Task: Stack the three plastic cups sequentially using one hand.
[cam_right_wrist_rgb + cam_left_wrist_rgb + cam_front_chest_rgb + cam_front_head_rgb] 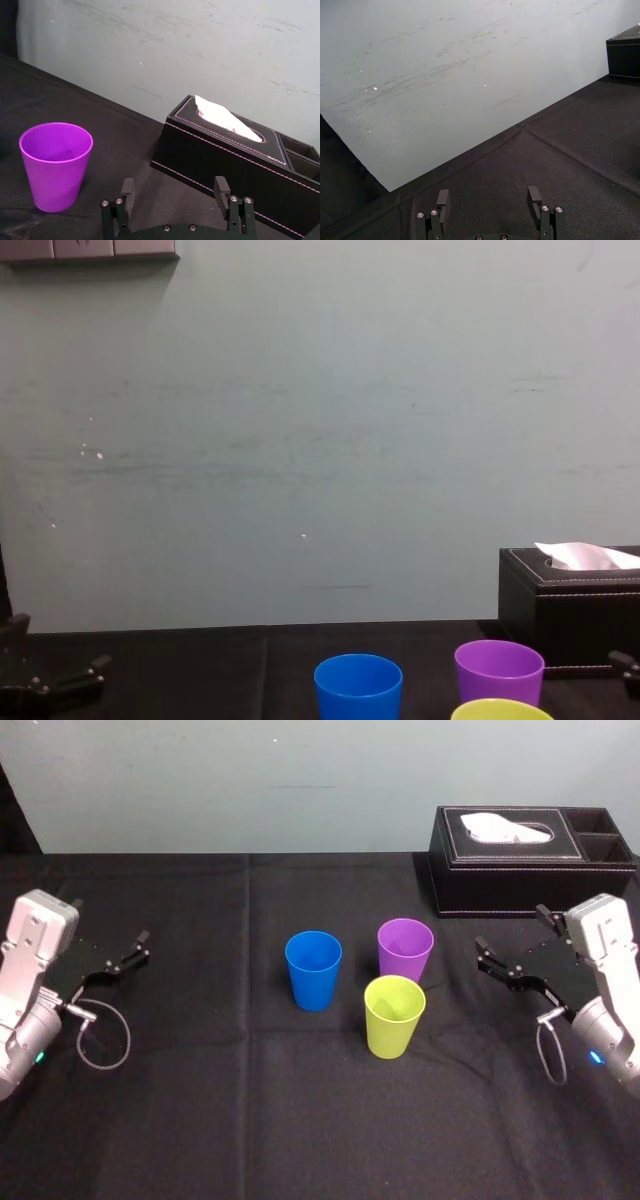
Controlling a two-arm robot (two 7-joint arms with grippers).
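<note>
Three plastic cups stand upright and apart on the black cloth in the head view: blue [313, 970] at centre, purple [405, 950] to its right, yellow-green [394, 1016] nearest me. The chest view shows the blue [358, 685], purple [499, 670] and yellow-green [500, 710] cups low down. My right gripper [510, 928] hovers right of the purple cup, open and holding nothing. Its wrist view shows the spread fingers [128, 189] with the purple cup [56, 165] ahead and to one side. My left gripper [110, 920] rests at the far left, also open [488, 197].
A black leather tissue box [530, 855] with a white tissue sits at the back right, just behind the right gripper, and appears in the right wrist view [225, 155] and chest view [570, 600]. A pale wall [300, 440] closes off the far side of the table.
</note>
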